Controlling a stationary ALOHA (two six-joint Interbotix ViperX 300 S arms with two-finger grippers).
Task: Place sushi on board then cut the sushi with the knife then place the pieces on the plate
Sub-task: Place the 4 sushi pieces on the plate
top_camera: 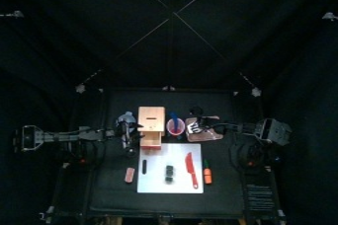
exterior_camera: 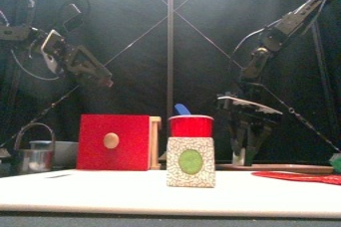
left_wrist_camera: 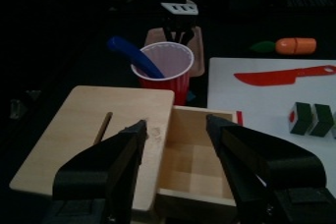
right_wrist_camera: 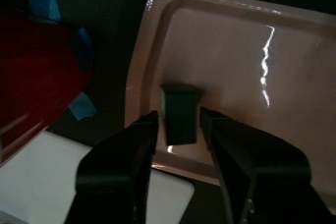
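R gripper (right_wrist_camera: 180,113) is over the pink tray (right_wrist_camera: 223,41), near one of its edges. One dark sushi piece (right_wrist_camera: 182,102) stands on the tray btw the jaws, which sit tight against both its sides – looks pinched, not loose. In the top view the tray lies at the back of the desk (top_camera: 113,199), right of the red cup (left_wrist_camera: 167,63), which holds the blue knife (left_wrist_camera: 136,56). L gripper (left_wrist_camera: 175,125) hangs above the pale wooden box (left_wrist_camera: 85,140) just left of the cup, jaws spread wide w/ nothing btw them. White cutting board (top_camera: 158,187) is at the desk's front centre. On it lie the red knife (top_camera: 191,168) and, just beside the knife to its left, three dark green sushi blocks (left_wrist_camera: 312,118) – apart from the blade, not touching it. An orange toy (left_wrist_camera: 292,45) lies off the board, near its right edge. Front view shows the speckled end of a sushi block w/ a green oval, standing nearest the camera in front of the cup.
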